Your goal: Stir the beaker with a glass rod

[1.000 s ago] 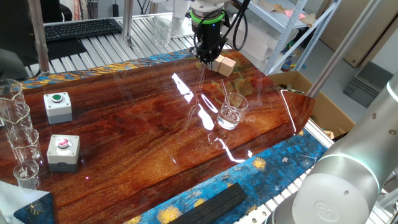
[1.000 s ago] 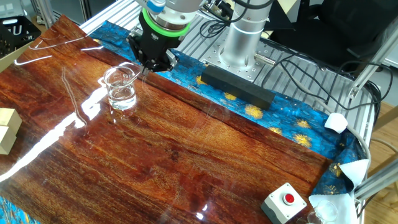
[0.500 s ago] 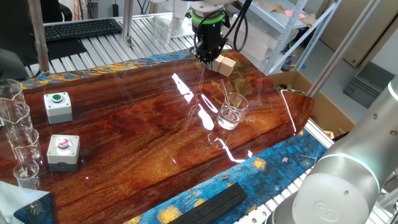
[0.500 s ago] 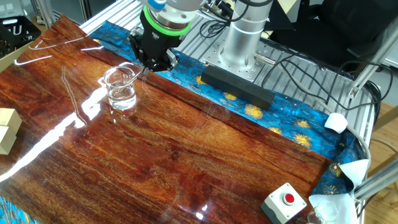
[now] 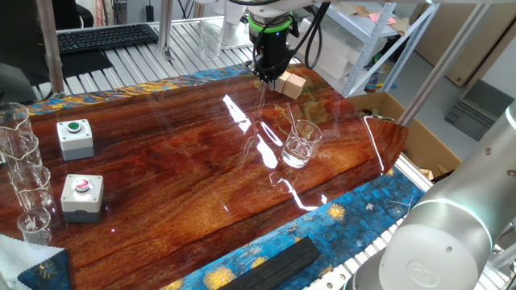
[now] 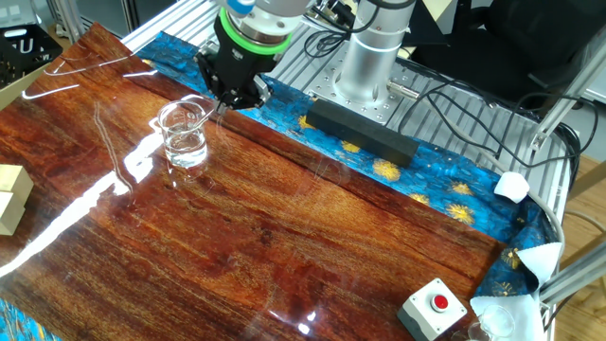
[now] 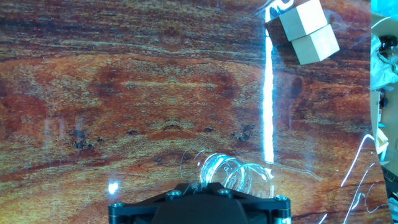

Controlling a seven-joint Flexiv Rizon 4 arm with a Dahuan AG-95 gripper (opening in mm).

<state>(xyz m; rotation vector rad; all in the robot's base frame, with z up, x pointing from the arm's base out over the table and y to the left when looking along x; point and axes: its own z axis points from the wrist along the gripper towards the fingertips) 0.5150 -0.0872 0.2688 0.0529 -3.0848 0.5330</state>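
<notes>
Against the frames from a second and half a second ago almost nothing differs: the black gripper (image 5: 267,74) with its green ring hangs at the same spot above the glossy reddish-brown wooden bench (image 5: 161,169), perhaps a shade higher in one fixed view, and the small clear glass beaker (image 5: 301,144) has not shifted. The thin clear glass rod (image 5: 261,98) stands leaning in the beaker, and the gripper is shut and not holding it, though the fingers themselves are hard to make out. The beaker stands upright near the bench's corner, close to the blue patterned edging (image 6: 379,166); in the other fixed view it (image 6: 184,135) sits just beside and below the gripper (image 6: 230,93). Two pale wooden blocks (image 5: 290,83) lie near the bench's edge behind the gripper, well apart from the beaker. A wide stretch of bare wood runs from the beaker toward the two grey button boxes (image 5: 75,137) and the tall clear glassware (image 5: 20,173) at the far end. The beaker looks short and wide, with a flared rim catching bright glints. In the hand view its rim (image 7: 233,174) shows as curved bright arcs just above the gripper body.
</notes>
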